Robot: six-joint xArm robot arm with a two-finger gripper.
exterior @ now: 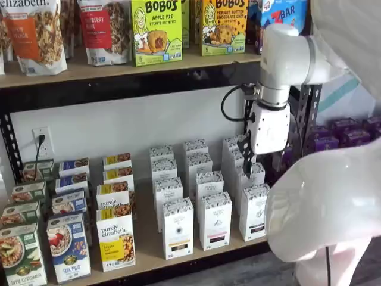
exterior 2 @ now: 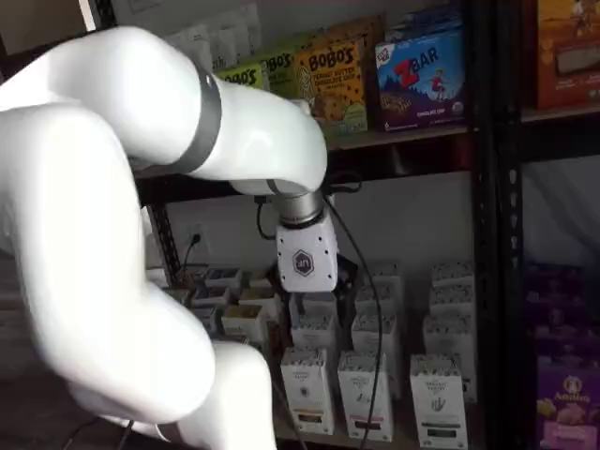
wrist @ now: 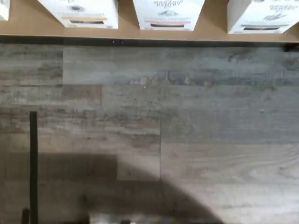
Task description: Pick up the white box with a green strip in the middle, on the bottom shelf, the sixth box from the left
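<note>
The white box [exterior: 254, 211] stands at the right end of the front row on the bottom shelf [exterior: 149, 257], speckled band on top and a short dark strip low on its front. It also shows in a shelf view [exterior 2: 438, 398]. In the wrist view it [wrist: 264, 18] has a dark strip and stands beside like cartons with a reddish strip [wrist: 168, 16] and an orange strip [wrist: 84, 14]. My gripper [exterior: 262, 170] hangs above the floor in front of the white cartons, clear of them, with a gap between its black fingers and nothing in them. Its white body [exterior 2: 305, 262] hides the fingers there.
Rows of like white cartons [exterior: 177, 229] stand behind and left of the box, and coloured cereal boxes [exterior: 116, 238] further left. A black rack post [exterior: 306, 113] and purple boxes [exterior: 351, 134] are at the right. The upper shelf [exterior: 178, 62] is overhead. Grey plank floor [wrist: 187, 116] lies below.
</note>
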